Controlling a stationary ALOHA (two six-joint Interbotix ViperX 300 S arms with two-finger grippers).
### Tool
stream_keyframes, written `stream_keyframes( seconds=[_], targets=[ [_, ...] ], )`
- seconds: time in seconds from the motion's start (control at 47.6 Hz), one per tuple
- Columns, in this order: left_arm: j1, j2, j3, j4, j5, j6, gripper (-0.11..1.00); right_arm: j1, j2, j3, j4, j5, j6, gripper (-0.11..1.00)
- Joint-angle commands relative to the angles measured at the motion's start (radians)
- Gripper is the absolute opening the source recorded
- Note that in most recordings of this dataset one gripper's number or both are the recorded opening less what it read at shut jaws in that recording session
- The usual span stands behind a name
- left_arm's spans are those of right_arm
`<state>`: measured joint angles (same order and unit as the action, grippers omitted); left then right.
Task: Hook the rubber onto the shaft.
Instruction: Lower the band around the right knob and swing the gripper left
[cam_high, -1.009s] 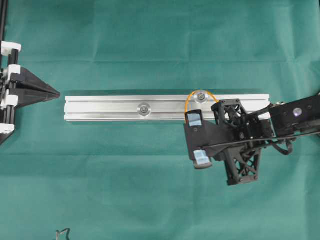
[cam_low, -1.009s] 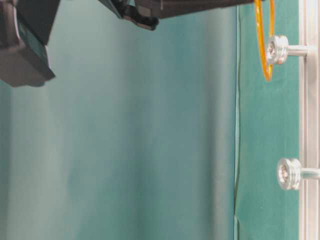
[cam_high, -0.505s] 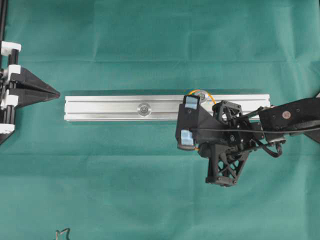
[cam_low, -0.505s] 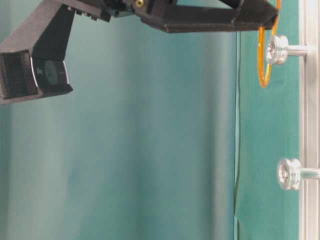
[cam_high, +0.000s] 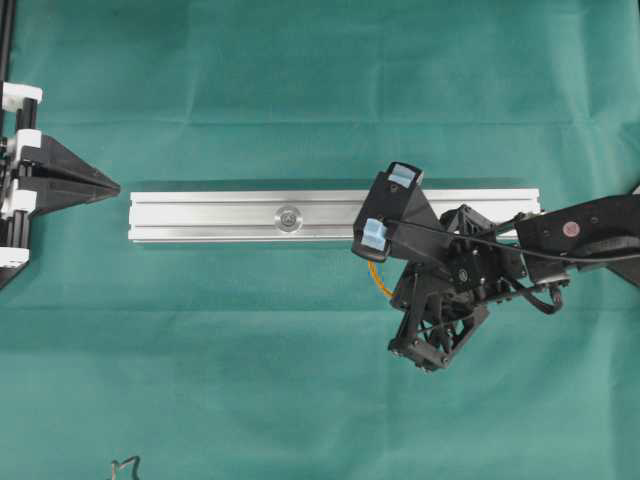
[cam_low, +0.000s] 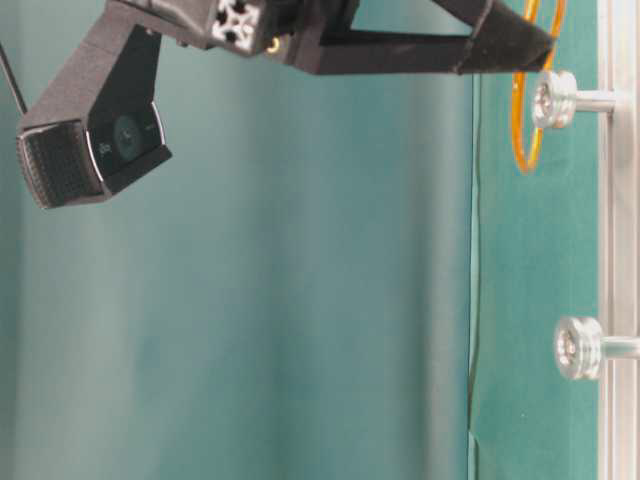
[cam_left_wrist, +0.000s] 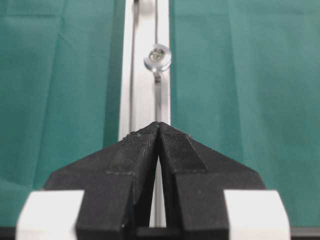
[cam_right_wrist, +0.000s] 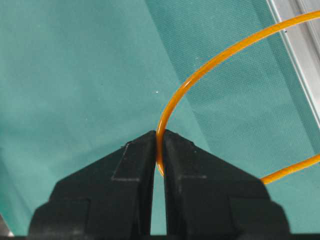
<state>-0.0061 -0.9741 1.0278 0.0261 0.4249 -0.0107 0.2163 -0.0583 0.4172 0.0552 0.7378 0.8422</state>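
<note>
In the right wrist view my right gripper (cam_right_wrist: 160, 134) is shut on the rubber (cam_right_wrist: 220, 55), a thin orange loop that curves away toward the silver rail (cam_right_wrist: 300, 45). The table-level view shows the rubber (cam_low: 517, 140) hanging beside the head of one shaft (cam_low: 553, 98); I cannot tell whether it is round the shaft. From overhead only a short piece of rubber (cam_high: 375, 276) shows below the rail (cam_high: 200, 215), and that shaft and the fingertips are hidden under the wrist camera (cam_high: 392, 205). My left gripper (cam_high: 115, 186) is shut and empty, left of the rail.
A second shaft (cam_high: 289, 215) stands at the middle of the rail, bare, and also shows in the table-level view (cam_low: 575, 348) and the left wrist view (cam_left_wrist: 157, 56). Green cloth (cam_high: 300, 380) covers the table. The left arm's frame (cam_high: 15, 180) sits at the left edge.
My right gripper has swung and tilted toward the near side of the rail with the rubber in it, and now covers the shaft from overhead. The left gripper has stayed put.
</note>
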Motion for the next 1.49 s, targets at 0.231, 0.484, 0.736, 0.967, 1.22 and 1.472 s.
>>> stream_keyframes(
  seconds=[0.231,0.484,0.736,0.967,1.22,1.472],
  targets=[
    [-0.002,0.008,-0.028,0.002,-0.005,0.000,0.00,-0.005,0.002,-0.044,0.000,-0.006,0.012,0.07],
    [0.000,0.008,-0.028,0.003,-0.005,0.000,0.00,-0.071,0.037,-0.089,0.000,-0.044,0.012,0.07],
    [0.000,0.008,-0.028,0.002,-0.005,-0.002,0.00,-0.121,0.087,-0.141,-0.009,-0.080,0.009,0.07],
    [-0.002,0.008,-0.028,0.003,-0.005,-0.002,0.00,-0.137,0.123,-0.181,-0.031,-0.087,0.011,0.07],
    [0.000,0.009,-0.028,0.002,-0.005,-0.002,0.00,-0.163,0.152,-0.210,-0.035,-0.115,0.011,0.07],
    [0.000,0.008,-0.028,0.002,-0.005,-0.002,0.00,-0.186,0.170,-0.215,-0.035,-0.153,0.012,0.07]
  ],
)
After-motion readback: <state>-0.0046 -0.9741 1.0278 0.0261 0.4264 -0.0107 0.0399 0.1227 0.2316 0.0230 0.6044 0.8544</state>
